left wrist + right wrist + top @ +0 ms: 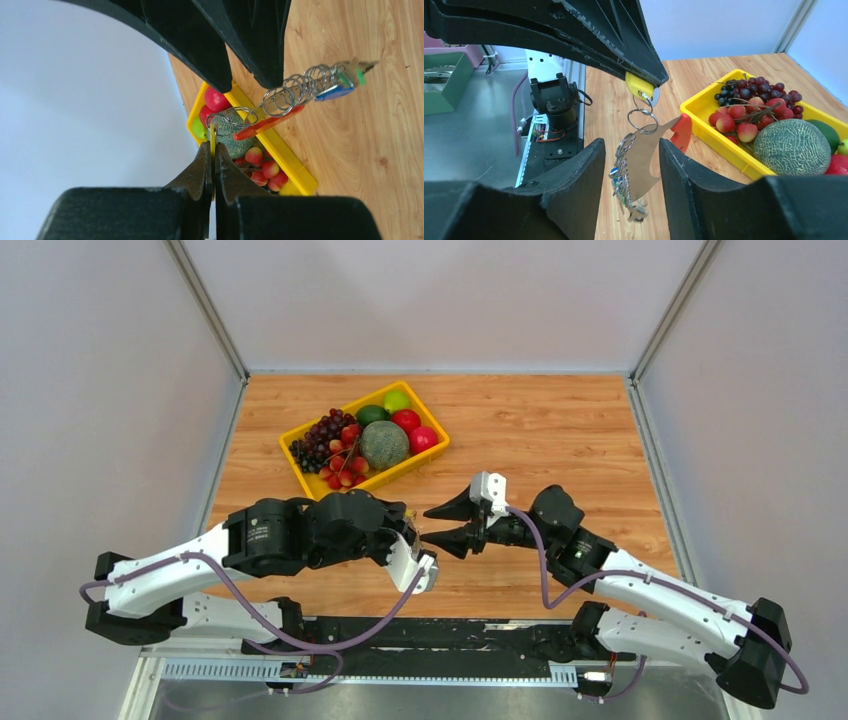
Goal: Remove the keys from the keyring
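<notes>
The left gripper is clamped on a yellow key, and from it the keyring with its red tag dangles just beyond the parted fingers of the right gripper, apparently touching neither.

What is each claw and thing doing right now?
Left claw: shut, pinching the yellow key.
Keyring: hanging in the air from the yellow key.
Right claw: open, fingers just short of the keyring.
Blue and green keys: threaded on the keyring.
Fruit tray: full of fruit.
</notes>
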You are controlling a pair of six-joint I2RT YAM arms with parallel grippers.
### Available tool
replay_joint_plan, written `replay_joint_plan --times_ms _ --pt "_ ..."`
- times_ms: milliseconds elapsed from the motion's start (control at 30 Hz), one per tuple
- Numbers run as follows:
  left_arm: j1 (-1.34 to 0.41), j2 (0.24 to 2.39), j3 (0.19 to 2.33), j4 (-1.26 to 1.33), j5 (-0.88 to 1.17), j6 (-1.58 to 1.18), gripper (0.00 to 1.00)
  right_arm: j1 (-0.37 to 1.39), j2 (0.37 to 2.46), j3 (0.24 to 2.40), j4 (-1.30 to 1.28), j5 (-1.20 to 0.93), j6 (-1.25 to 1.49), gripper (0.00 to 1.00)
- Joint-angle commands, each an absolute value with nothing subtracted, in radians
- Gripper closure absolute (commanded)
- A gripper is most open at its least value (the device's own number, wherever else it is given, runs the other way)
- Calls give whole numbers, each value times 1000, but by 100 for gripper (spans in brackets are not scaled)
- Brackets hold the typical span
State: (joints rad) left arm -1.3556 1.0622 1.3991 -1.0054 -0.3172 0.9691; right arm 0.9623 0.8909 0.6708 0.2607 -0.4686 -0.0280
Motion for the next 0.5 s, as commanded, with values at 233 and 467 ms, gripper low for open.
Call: replay_joint_plan --times_ms 233,467 --pt "-1377 1038 1392 -928 -252 983 100 962 953 763 324 -497 -36 54" --pt "-1384 1032 1395 -929 -255 966 100 963 962 762 307 -541 -21 98"
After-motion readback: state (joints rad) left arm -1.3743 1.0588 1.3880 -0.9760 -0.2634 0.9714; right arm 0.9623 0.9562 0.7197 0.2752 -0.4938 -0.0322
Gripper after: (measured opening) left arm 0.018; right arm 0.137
